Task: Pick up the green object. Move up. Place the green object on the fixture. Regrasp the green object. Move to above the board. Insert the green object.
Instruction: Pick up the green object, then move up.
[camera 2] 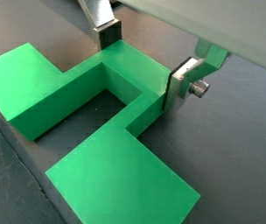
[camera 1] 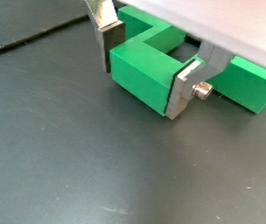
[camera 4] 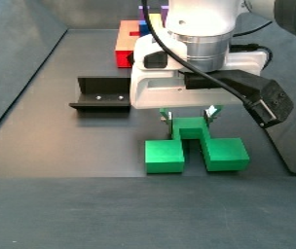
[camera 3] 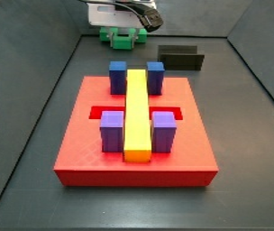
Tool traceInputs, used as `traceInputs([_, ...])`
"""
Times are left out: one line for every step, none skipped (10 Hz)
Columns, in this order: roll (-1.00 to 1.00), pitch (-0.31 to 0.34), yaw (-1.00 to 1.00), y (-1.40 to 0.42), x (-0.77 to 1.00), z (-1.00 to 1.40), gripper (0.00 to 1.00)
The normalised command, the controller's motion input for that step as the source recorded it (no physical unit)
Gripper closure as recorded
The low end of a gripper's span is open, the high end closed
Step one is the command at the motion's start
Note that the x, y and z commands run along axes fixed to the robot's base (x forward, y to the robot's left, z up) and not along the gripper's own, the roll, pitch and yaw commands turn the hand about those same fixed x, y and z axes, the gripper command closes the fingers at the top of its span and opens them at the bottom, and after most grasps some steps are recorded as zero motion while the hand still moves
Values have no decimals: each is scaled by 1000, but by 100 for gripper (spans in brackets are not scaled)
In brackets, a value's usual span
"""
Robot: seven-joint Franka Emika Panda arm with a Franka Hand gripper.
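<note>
**Lighting and image quality**

Even, diffuse overhead light; all views bright. Soft shadow under the gripper [camera 4: 191,118] on the dark floor [camera 4: 73,146]. Dull sheen on floor in wrist views. Silver fingers [camera 2: 185,85] show mild glare. Wrist views slightly soft.

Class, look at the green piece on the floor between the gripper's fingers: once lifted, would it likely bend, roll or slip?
The green object looks like a solid, sharp-edged block, so it probably stays stiff. Its flat faces make rolling unlikely. The gripper straddles only the narrow middle bar, and the surfaces look smooth, so it might slip or swing slightly.
</note>
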Motion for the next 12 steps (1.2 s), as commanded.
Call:
traceInputs([0, 0, 0, 0, 0, 0, 100])
traceInputs([0, 0, 0, 0, 0, 0, 100])
traceInputs([0, 0, 0, 0, 0, 0, 100])
traceInputs([0, 0, 0, 0, 0, 0, 100])
traceInputs([0, 0, 0, 0, 0, 0, 100])
traceInputs([0, 0, 0, 0, 0, 0, 100])
traceInputs([0, 0, 0, 0, 0, 0, 100])
traceInputs([0, 0, 0, 0, 0, 0, 100])
traceInputs([0, 0, 0, 0, 0, 833, 100])
traceInputs([-11, 31, -4, -27, -21, 831, 100])
traceInputs([-22, 80, 0, -43, -71, 580, 100])
traceInputs([-13, 64, 0, -28, -50, 374, 100])
